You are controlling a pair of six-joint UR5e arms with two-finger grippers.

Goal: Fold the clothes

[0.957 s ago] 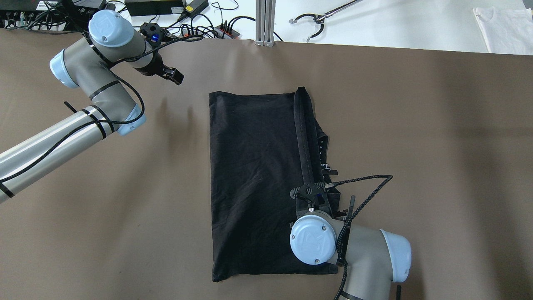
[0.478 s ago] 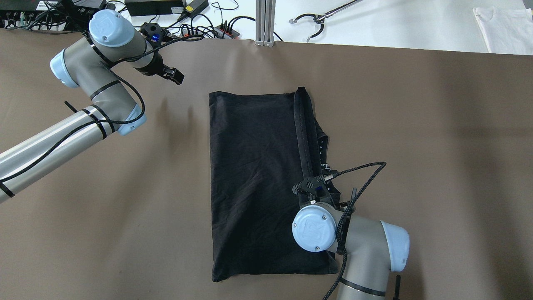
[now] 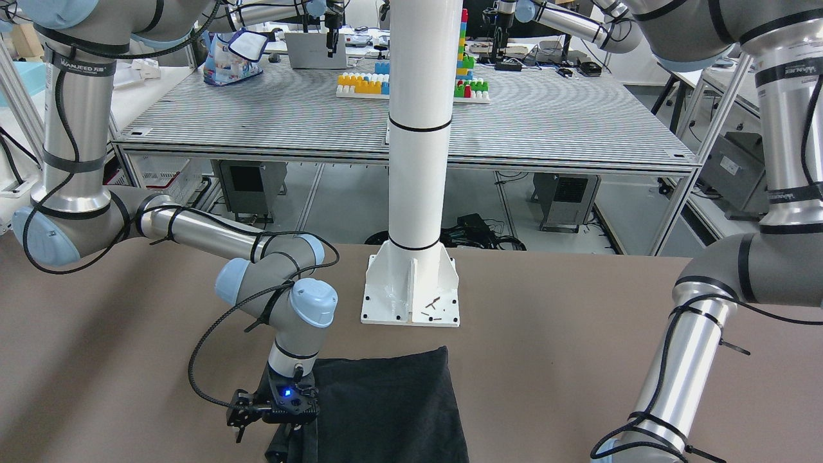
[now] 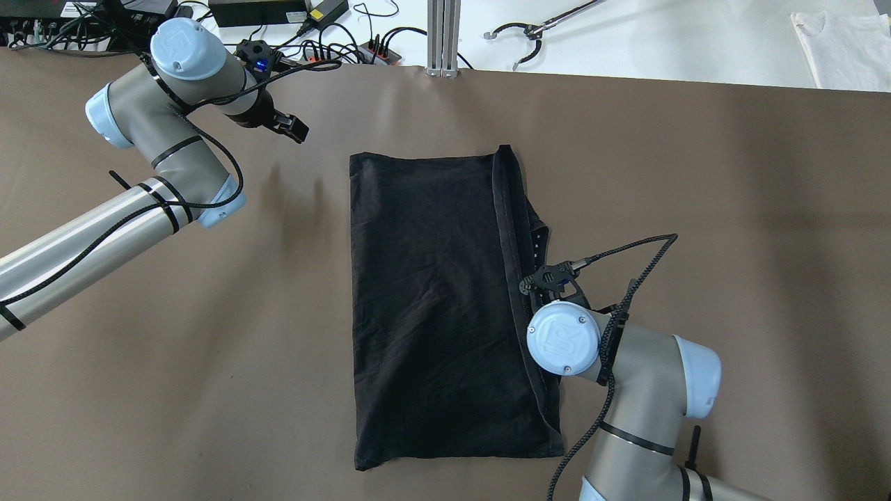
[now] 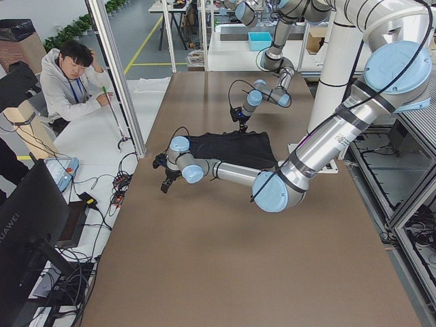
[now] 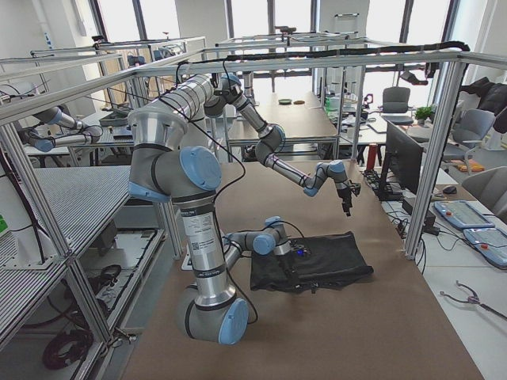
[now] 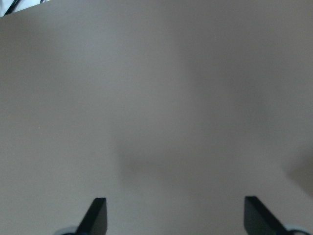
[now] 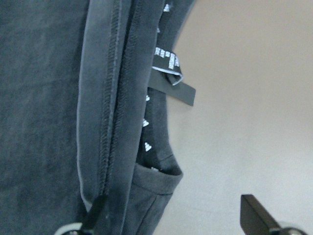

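The left gripper [image 7: 175,218] hangs on an outstretched arm, its 2 fingers spread wide. The right gripper [image 8: 173,215] points straight down, fingers likewise apart, arm bent.

The clothes [image 4: 431,299] are plain matt black with a row of small white marks [image 8: 145,123] along one edge, the desk [image 4: 731,209] is uniform brown, and the pole [image 3: 421,128] is white with black bands.

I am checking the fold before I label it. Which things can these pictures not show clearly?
- Right gripper: in the overhead view its own wrist joint covers the jaws.
- Black cloth: the front-facing view's bottom edge cuts off its lower part.
- Cloth label: in the right wrist view its print is too small to read.
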